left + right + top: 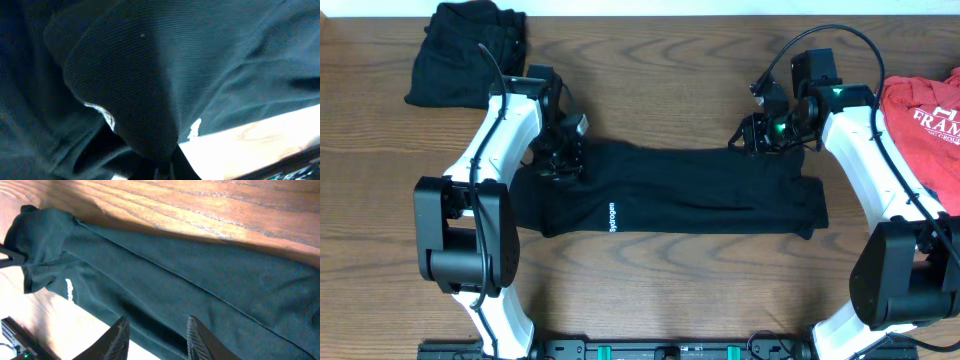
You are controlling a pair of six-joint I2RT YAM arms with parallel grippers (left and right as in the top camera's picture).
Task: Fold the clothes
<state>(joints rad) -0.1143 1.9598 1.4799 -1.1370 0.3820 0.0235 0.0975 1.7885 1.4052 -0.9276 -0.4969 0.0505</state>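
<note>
We pinch the black top tight with our left end effector; our right end effector has its fingers apart over it.

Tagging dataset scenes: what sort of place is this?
Probably a robotics lab bench, not a home: a wooden table with a left arm and right arm at it, a black garment spread flat, and a red tee aside.

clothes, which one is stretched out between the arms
The black garment with white lettering at centre; the other black piece sits bundled far left, the red tee at the right edge.
</note>
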